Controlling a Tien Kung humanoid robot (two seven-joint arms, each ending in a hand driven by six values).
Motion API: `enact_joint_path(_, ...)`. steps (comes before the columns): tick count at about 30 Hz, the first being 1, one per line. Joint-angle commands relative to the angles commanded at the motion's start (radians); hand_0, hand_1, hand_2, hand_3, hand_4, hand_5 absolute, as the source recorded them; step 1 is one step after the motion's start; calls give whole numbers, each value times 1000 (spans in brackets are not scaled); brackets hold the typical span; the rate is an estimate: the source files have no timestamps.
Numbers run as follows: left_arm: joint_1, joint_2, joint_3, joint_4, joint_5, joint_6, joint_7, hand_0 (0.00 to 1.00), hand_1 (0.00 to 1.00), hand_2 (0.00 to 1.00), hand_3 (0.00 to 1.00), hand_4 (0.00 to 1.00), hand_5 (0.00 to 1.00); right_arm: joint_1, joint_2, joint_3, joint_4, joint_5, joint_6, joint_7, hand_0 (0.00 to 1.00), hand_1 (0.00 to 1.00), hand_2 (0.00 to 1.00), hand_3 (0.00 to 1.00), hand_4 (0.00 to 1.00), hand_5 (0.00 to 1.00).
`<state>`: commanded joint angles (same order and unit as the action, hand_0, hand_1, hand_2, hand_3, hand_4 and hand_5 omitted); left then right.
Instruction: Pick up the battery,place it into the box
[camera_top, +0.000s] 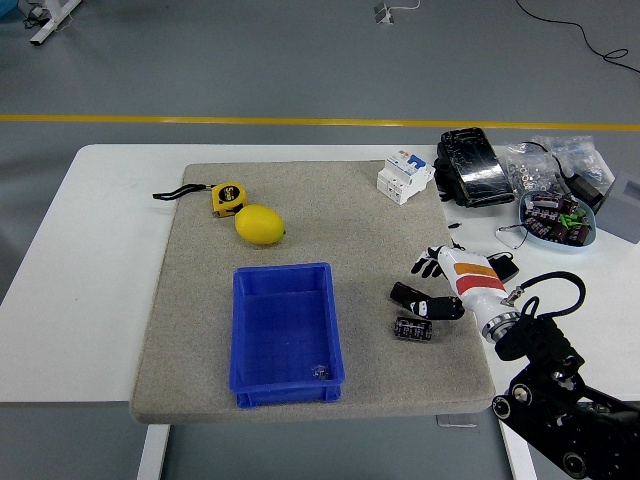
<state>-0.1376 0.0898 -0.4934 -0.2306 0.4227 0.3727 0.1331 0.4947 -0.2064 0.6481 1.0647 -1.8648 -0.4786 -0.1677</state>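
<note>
Two short black cylinders lie on the grey mat (190, 300) at the right. The upper battery (403, 293) lies between the fingers and thumb of my right hand (431, 287). The lower battery (412, 329) lies just below the thumb. The hand is white with black fingers and comes in from the lower right. Its fingers are spread over the upper battery's right end, with the thumb low beside it and no grip closed. The blue box (283, 270) stands open to the left of the batteries, with a small dark bit in its near corner. My left arm is out of view.
A lemon (260, 224) and a yellow tape measure (228, 197) lie at the mat's back left. A white circuit breaker (404, 177), a black packet (470, 166), bags of small parts (545, 165) and a blue bowl of components (556, 220) crowd the back right.
</note>
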Motion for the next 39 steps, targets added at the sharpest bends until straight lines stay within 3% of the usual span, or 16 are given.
enact_joint_path(20, -3, 0, -3, -1, 9, 0, 4, 604, 581, 627, 582, 635, 595, 27, 52, -55, -86, 19, -51, -14, 374, 418, 449, 478, 943, 192)
enact_joint_path(21, -4, 0, -2, -1, 9, 0, 4, 603, 579, 625, 581, 635, 595, 28, 53, -58, -90, 23, -55, -13, 323, 405, 440, 465, 881, 160)
enact_joint_path(26, -6, 0, -1, -2, 7, 1, 3, 603, 579, 625, 581, 635, 595, 35, 62, -75, -117, 35, -63, -10, 323, 405, 440, 465, 881, 160)
enact_joint_path(27, -7, 0, 0, -2, 6, 1, 3, 604, 578, 623, 581, 635, 594, 35, 63, -77, -121, 37, -65, -10, 312, 403, 439, 462, 825, 129)
enact_joint_path(32, -10, 0, 0, -3, 7, 1, 4, 604, 578, 623, 581, 635, 594, 42, 68, -89, -140, 50, -78, -6, 312, 403, 439, 462, 825, 129)
enact_joint_path(33, -10, 0, 1, -3, 6, 0, 3, 604, 577, 622, 582, 635, 594, 43, 68, -91, -142, 52, -82, -5, 309, 401, 436, 459, 750, 93)
enact_joint_path(39, -10, 1, 1, -3, 6, 1, 4, 603, 577, 621, 582, 635, 595, 49, 68, -94, -148, 63, -100, 5, 311, 397, 434, 453, 720, 71)
